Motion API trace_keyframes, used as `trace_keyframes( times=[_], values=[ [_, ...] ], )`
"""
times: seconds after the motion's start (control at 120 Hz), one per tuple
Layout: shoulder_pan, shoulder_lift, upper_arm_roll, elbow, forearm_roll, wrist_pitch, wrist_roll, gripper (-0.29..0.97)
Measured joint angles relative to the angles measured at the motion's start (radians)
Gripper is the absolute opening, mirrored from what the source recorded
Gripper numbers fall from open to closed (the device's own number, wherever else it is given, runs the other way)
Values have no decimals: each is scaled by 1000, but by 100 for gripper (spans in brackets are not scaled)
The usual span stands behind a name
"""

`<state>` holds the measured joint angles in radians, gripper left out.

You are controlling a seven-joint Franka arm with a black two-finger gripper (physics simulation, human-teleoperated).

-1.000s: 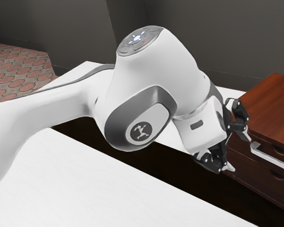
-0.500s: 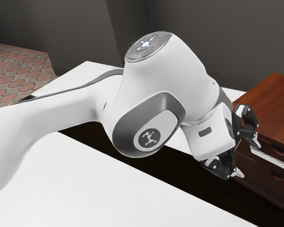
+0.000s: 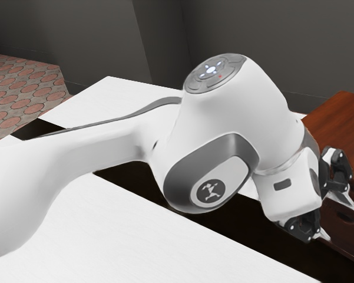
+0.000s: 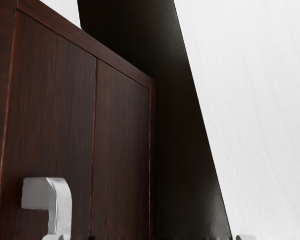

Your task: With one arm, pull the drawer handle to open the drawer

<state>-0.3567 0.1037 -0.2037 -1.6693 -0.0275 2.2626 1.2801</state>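
Exterior view: arm emblem (image 3: 210, 190), jaws spread near handle (image 3: 350, 204).

White arm (image 3: 106, 159) stretched in from the exterior view's left toward the cabinet (image 3: 341, 115), wrist angled downward, black gripper (image 3: 333, 207) held against the cabinet's front, fingers spread wide apart.

My exterior camera sits at the side of the arm (image 3: 224, 135), very near it. It looks down across the white worktop (image 3: 94, 236) toward the wooden drawer cabinet (image 3: 341, 118) at the exterior view's right. My wrist camera, on the arm's end, faces the cabinet's dark front from close in, with the silver handle (image 4: 52, 200) just ahead. Both views share the cabinet, handle and worktop.
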Motion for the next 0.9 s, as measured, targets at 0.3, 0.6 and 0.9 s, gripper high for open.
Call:
trace_keyframes(
  times=[0.3,0.6,0.9],
  values=[
    [-13,29,37,39,15,-1,13,42],
    [-13,59,62,64,29,-1,26,41],
    [-13,101,70,100,32,1,34,36]
  ],
)
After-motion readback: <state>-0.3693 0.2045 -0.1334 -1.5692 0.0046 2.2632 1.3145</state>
